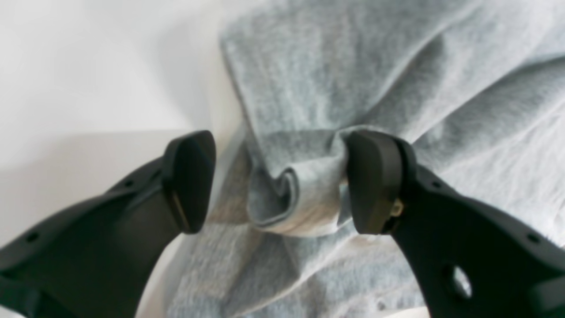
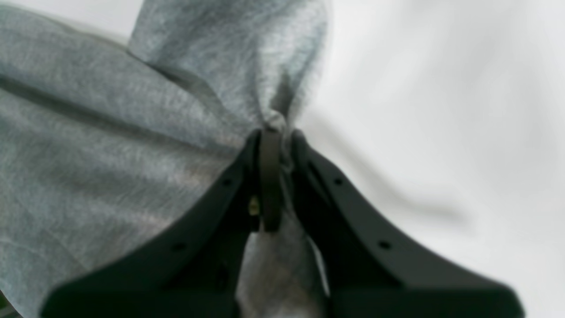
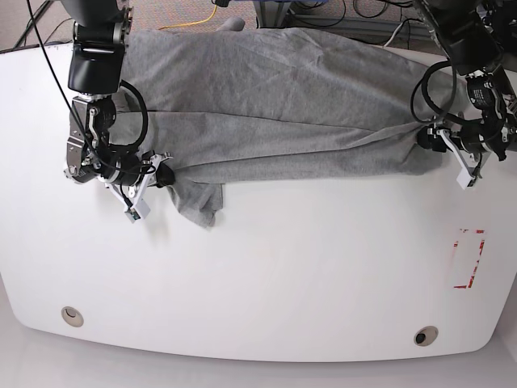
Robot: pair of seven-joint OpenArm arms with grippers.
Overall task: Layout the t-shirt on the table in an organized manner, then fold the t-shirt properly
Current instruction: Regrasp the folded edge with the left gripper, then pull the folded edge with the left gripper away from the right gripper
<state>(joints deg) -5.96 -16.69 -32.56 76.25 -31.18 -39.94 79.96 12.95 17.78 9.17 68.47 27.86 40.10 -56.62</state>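
Your t-shirt [image 3: 275, 105] is stretched across the top half of the table [image 3: 266, 275], bunched lengthwise. The right hand [image 3: 161, 175], at left of frame, is clenched tight on a pinch of grey cloth. Your left hand [image 3: 428, 137], far right, is spread wide around a rolled hem fold without pinching it.

Worktop [image 3: 266, 275]: glossy white, curved edges; two round grommets [image 3: 72, 315] near the front edge, well apart; red tape rectangle [image 3: 468, 259] at one side. T-shirt [image 3: 266, 105]: heather grey, spread broadly across the far half, creased, one sleeve drooping forward. Right hand [image 3: 161, 175]: at the shirt's edge, seemingly pinching cloth, though small from here. Left hand [image 3: 426, 137]: at the opposite edge, touching the fabric. Cables trail behind.
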